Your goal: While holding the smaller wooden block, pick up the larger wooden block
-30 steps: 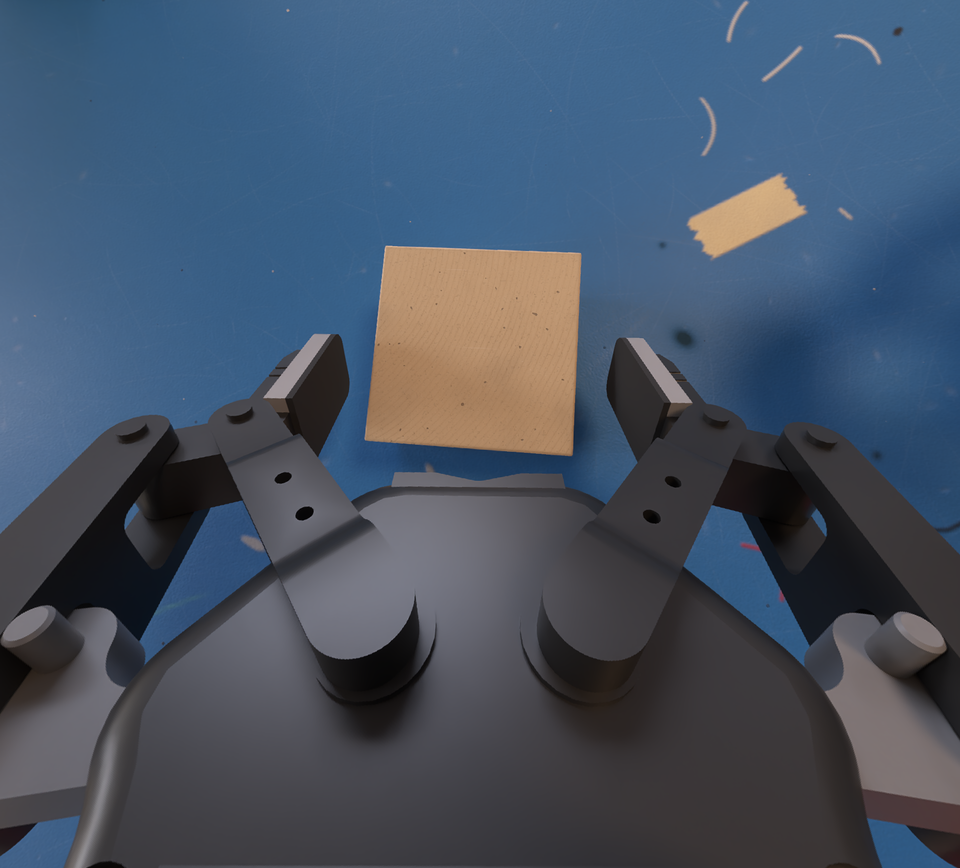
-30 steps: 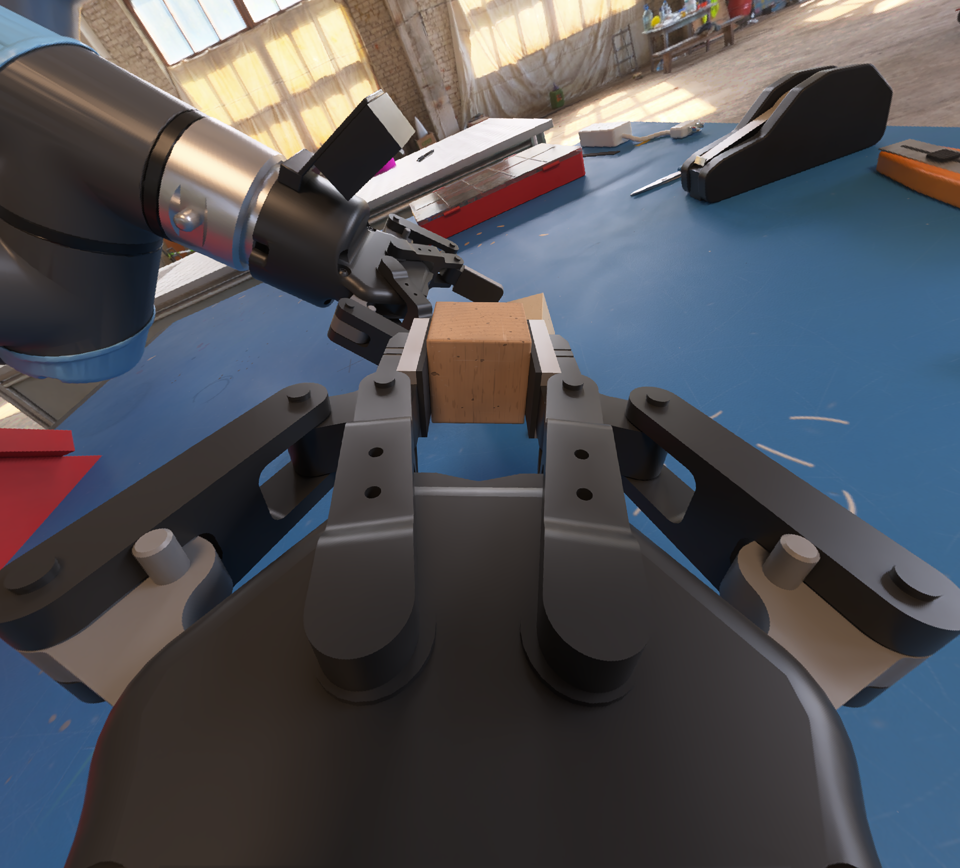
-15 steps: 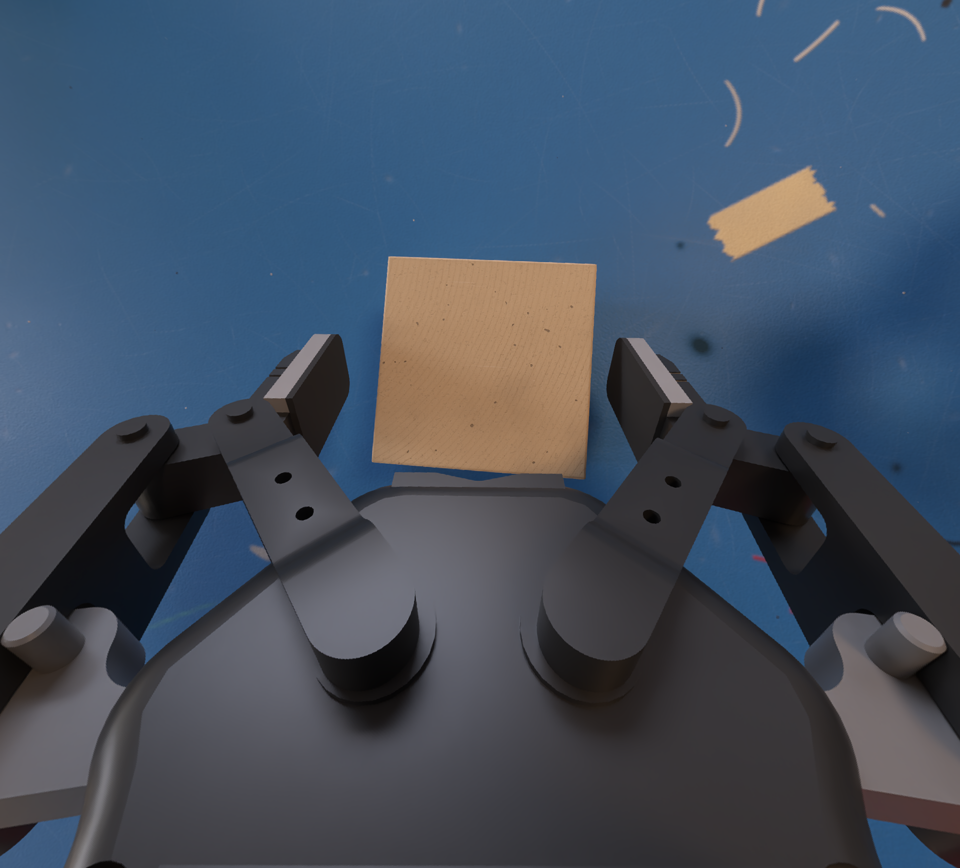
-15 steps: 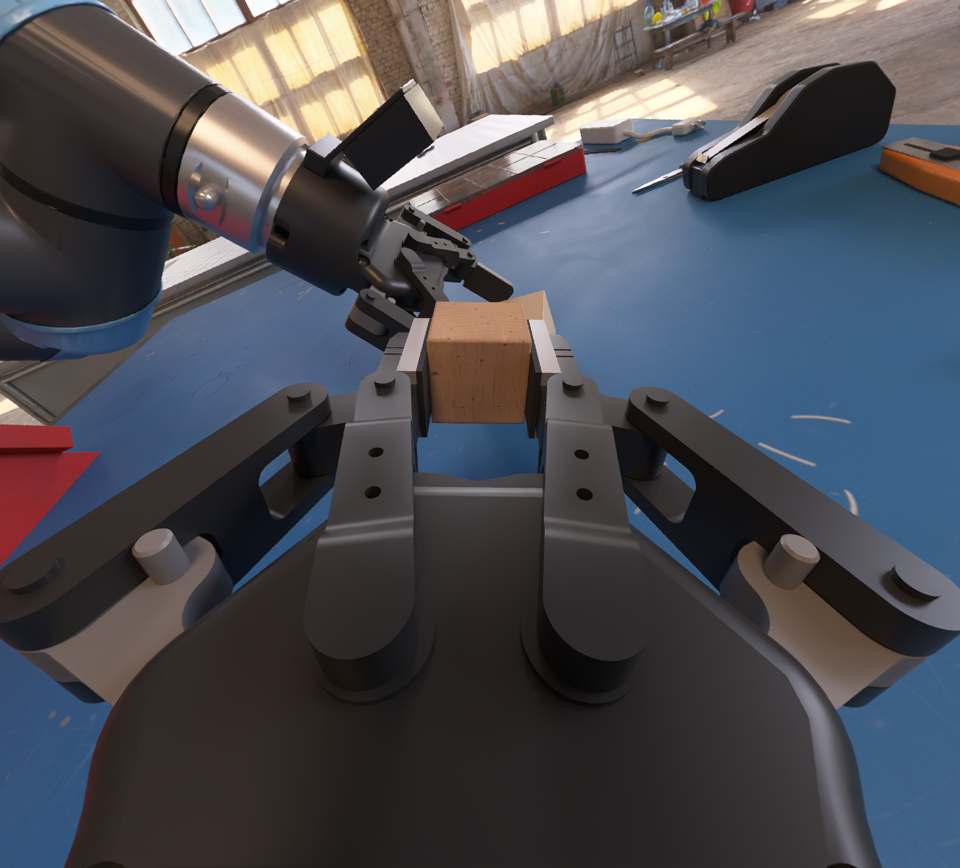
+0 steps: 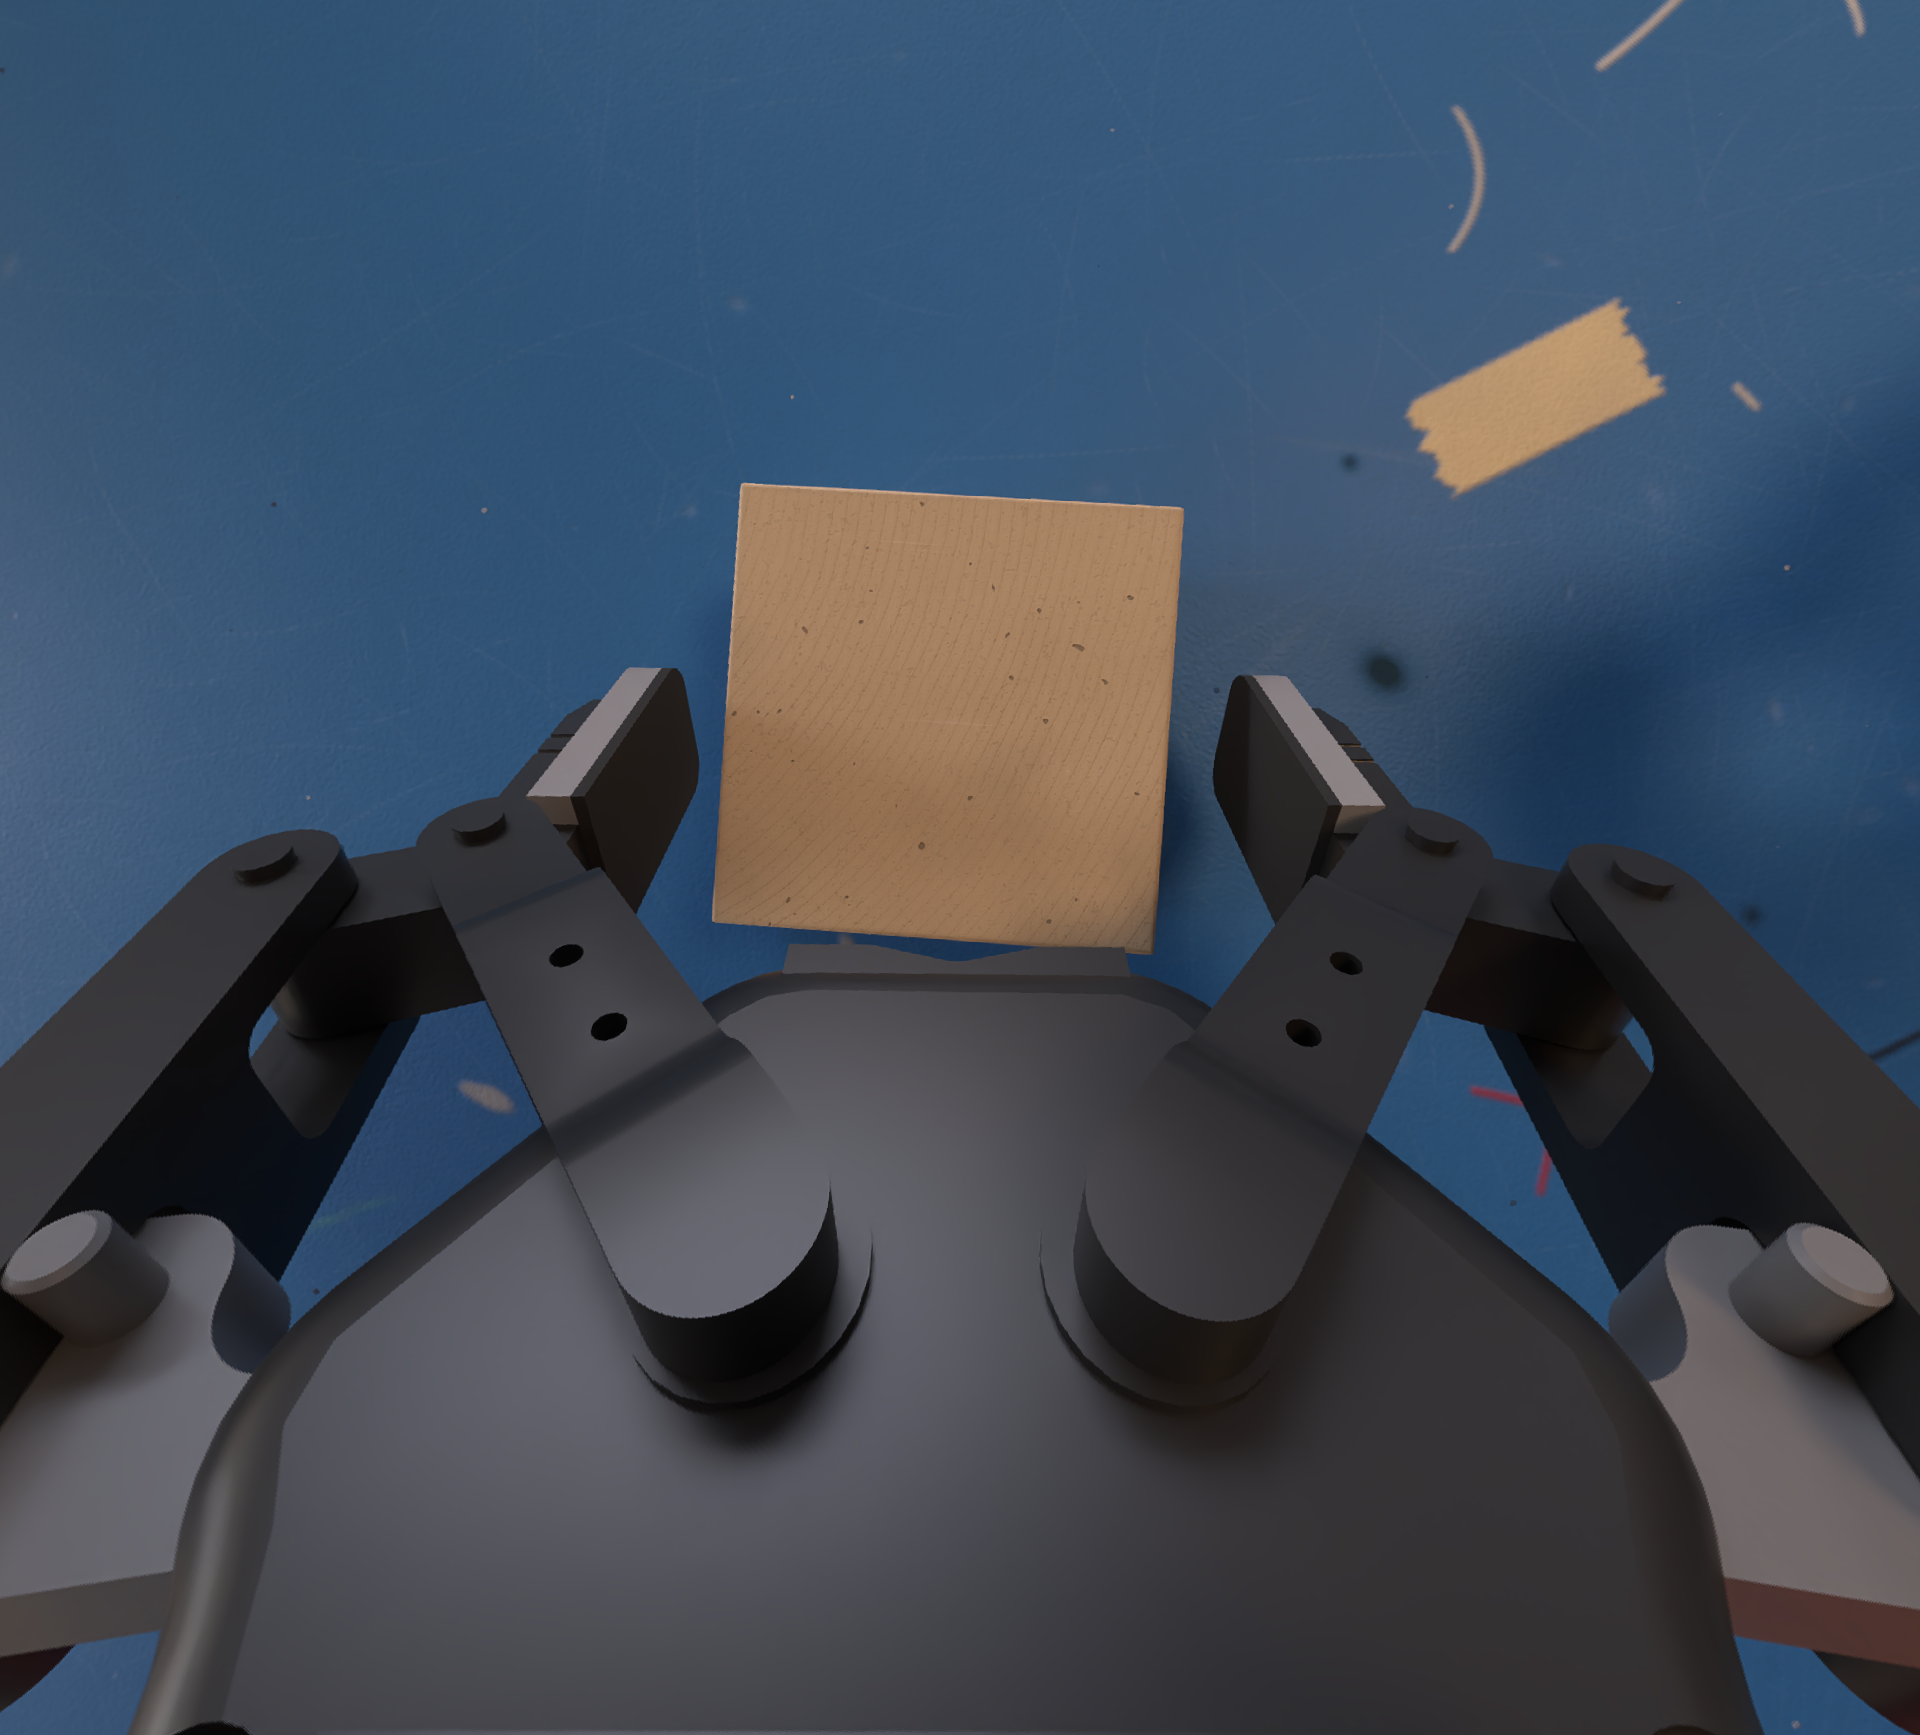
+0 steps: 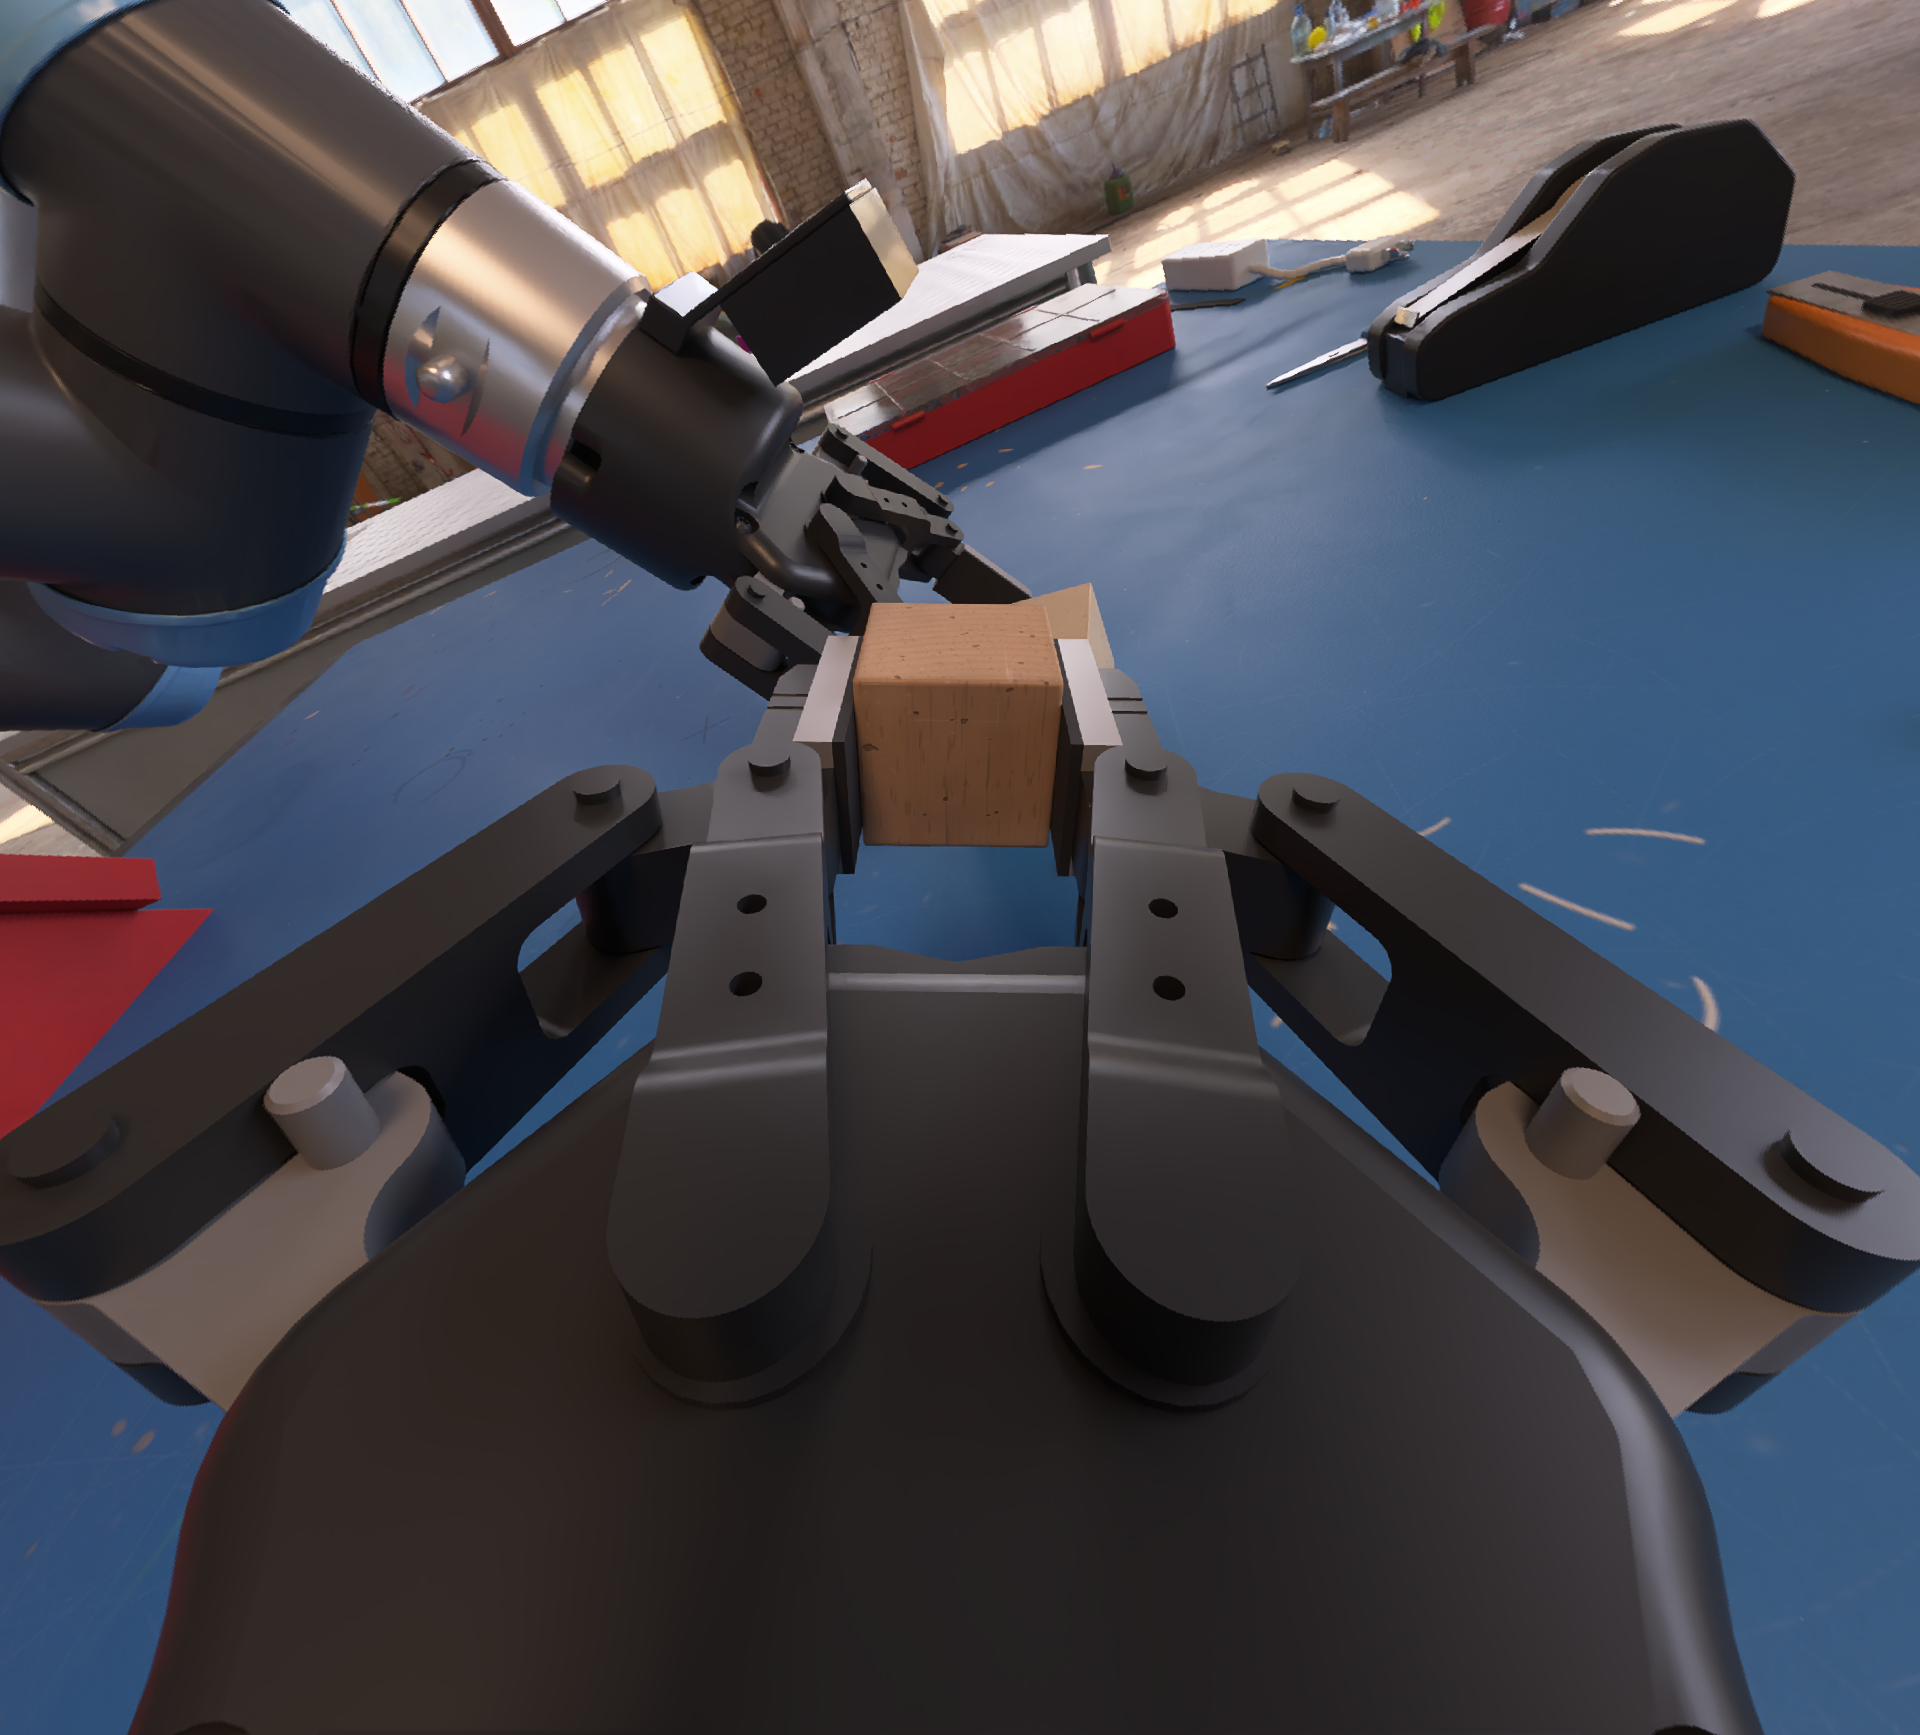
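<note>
Blue counter [image 5: 520, 231] carries the larger wooden block [image 5: 951, 719], straddled by the spread left hand [image 5: 956, 750]; right hand [image 6: 956, 709] clamps the smaller wooden block [image 6: 956, 729].

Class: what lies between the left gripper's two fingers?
The larger wooden block lies on the blue table between the open left gripper's fingers, untouched, in the left wrist view.

Larger wooden block [image 5: 951, 719] on table [image 5: 416, 231] between left claw [image 5: 956, 750] fingers, strip of tape [image 5: 1536, 395] off to its right
</note>
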Robot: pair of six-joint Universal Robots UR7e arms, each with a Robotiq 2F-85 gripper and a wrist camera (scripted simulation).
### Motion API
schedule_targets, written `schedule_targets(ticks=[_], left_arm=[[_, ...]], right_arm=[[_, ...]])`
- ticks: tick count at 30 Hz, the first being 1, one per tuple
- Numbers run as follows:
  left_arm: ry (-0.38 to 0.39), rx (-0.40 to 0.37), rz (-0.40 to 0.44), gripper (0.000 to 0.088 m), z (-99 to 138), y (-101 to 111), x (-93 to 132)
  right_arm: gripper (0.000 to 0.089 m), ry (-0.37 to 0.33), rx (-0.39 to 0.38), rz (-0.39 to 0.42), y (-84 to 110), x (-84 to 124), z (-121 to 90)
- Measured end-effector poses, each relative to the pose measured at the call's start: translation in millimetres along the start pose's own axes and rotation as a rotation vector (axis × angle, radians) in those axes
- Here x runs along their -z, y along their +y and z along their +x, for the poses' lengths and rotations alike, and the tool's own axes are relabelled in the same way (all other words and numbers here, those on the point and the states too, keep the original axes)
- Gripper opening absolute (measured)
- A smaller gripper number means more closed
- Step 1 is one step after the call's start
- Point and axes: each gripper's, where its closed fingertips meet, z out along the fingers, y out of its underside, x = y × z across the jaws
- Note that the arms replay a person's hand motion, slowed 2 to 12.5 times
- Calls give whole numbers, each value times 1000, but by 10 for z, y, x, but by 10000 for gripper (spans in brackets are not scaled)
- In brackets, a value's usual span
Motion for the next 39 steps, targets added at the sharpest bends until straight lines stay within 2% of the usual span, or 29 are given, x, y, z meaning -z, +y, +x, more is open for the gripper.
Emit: schedule_targets(ticks=[24,39], left_arm=[[-28,1,-29,854,-65,-7,3],[-16,6,-47,854,-60,6,3]], right_arm=[[291,-8,-6,1,-4,-1,-8],[291,-9,-9,1,-4,0,-8]])
